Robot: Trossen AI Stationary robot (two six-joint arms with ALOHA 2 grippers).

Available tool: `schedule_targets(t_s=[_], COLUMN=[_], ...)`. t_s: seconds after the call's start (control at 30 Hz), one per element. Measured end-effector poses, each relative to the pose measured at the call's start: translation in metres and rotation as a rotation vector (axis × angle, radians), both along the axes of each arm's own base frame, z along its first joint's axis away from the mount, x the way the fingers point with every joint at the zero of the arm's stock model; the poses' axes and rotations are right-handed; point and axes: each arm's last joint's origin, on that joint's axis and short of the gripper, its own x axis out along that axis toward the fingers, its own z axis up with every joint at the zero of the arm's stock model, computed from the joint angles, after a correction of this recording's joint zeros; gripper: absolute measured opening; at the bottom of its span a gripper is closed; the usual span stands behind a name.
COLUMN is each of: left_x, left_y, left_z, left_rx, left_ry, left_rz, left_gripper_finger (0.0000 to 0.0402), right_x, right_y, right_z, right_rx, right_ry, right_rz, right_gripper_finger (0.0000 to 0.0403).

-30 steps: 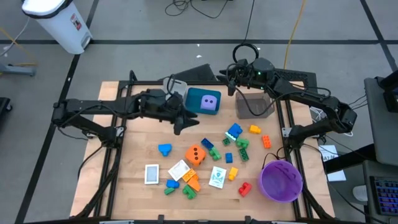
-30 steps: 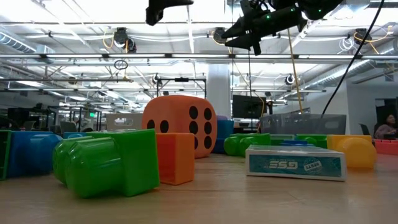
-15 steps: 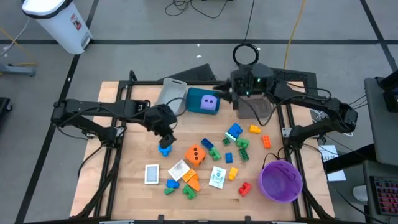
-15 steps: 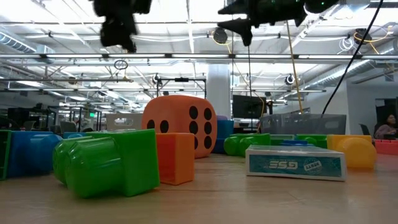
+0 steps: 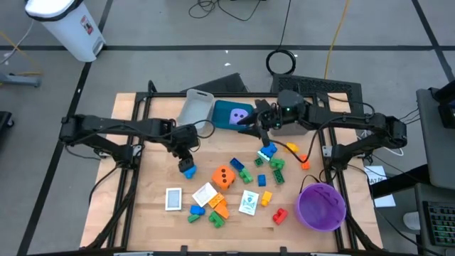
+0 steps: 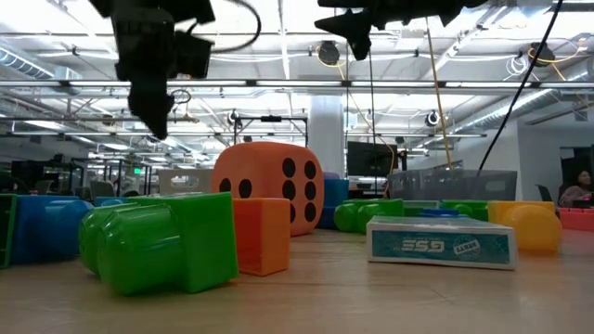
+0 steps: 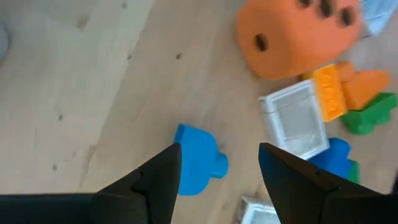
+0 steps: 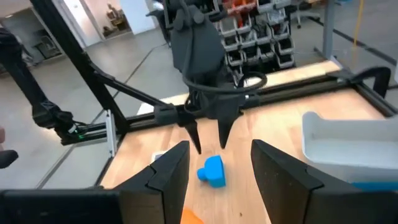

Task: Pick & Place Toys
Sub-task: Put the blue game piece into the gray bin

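The left gripper (image 5: 186,158) hangs above the table with its two dark fingers apart, nothing between them; in the left wrist view its tips straddle a blue brick (image 7: 198,168) on the wood without touching it. That brick is smooth moulded plastic with a round stud at one side. The right gripper (image 5: 247,122) is held in the air near the teal tray (image 5: 226,108), fingers likewise parted and empty. Beyond the blue brick stands the orange die (image 5: 224,176), a rounded cube with dark dots, one of two dice: the purple die (image 5: 240,117) sits inside the teal tray. Three trays stand along the far edge: a light grey one (image 5: 195,108), the teal one, and a darker one largely hidden under the right arm. Three flat white picture cards (image 5: 173,199) lie on the near half of the table, two left of the near bricks and one right of them. Small bricks in green, orange, yellow, red and blue are scattered around the orange die and toward the round purple bowl (image 5: 320,207) at the near right corner; their exact count cannot be told. The table (image 5: 149,181) is pale wood planking with visible grain.
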Motion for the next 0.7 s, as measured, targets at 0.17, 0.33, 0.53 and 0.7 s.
schedule_targets(t_s=[0.17,0.33,0.53,0.7], left_x=[-0.002,-0.005,0.001,0.009], left_y=[0.005,0.009,0.009,0.009], left_z=[-0.022,-0.042,-0.055,-0.072], left_rx=[-0.016,-0.022,-0.007,-0.054], left_ry=[-0.025,-0.011,-0.012,0.035], left_rz=[0.011,0.024,-0.015,-0.035], left_gripper_finger=[0.0223,0.0223,0.0223,0.0223], right_x=[0.0,0.0,-0.001,-0.001], right_y=[-0.001,-0.001,-0.001,-0.001], right_z=[-0.001,-0.002,-0.003,-0.003], right_rx=[0.01,0.011,0.015,0.042], right_ry=[0.015,0.016,0.029,0.04], right_rz=[-0.006,-0.006,-0.006,-0.011], right_gripper_finger=[0.0167,0.0167,0.0167,0.0166])
